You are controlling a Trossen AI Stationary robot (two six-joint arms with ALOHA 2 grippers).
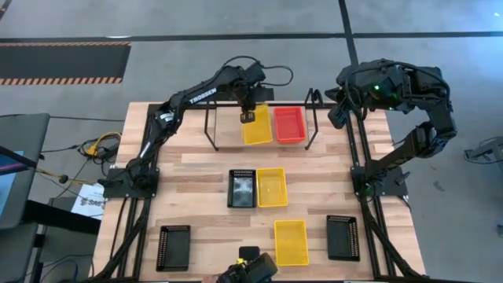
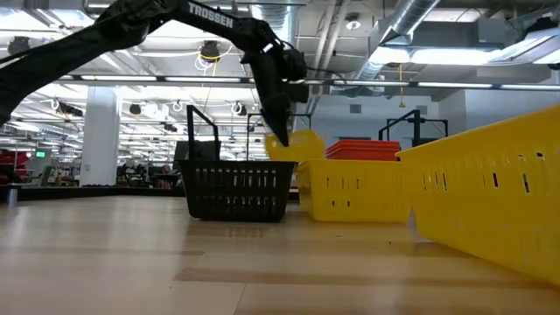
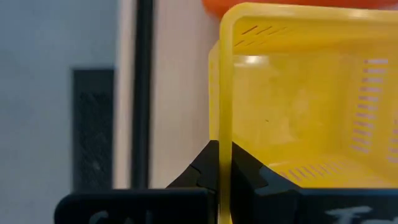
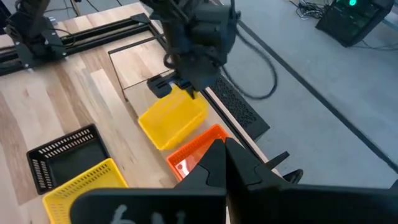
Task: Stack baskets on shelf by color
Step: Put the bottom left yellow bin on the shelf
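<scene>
The left gripper (image 1: 247,117) is over the shelf (image 1: 213,118) at the table's far side, fingers closed on the rim of a yellow basket (image 1: 258,128). In the left wrist view the two dark fingers (image 3: 249,168) pinch that basket's thin wall edge-on, one inside and one outside; the basket extends away from the claw, its slotted walls and floor open to the camera. In the low view the basket (image 2: 295,146) hangs tilted just under the claw (image 2: 278,136), lifted above the other baskets. A red basket (image 1: 288,124) sits just beside it on the shelf, to the right.

The right gripper (image 1: 336,115) waits off the table's far right corner, fingers closed on nothing.

On the table (image 1: 204,169), a black basket (image 1: 241,188) and a second yellow basket (image 1: 272,187) lie touching side by side at the middle. Nearer the front lie a third yellow basket (image 1: 291,241), another black basket (image 1: 174,247) at the left and a third black basket (image 1: 343,237) at the right, all well apart.
</scene>
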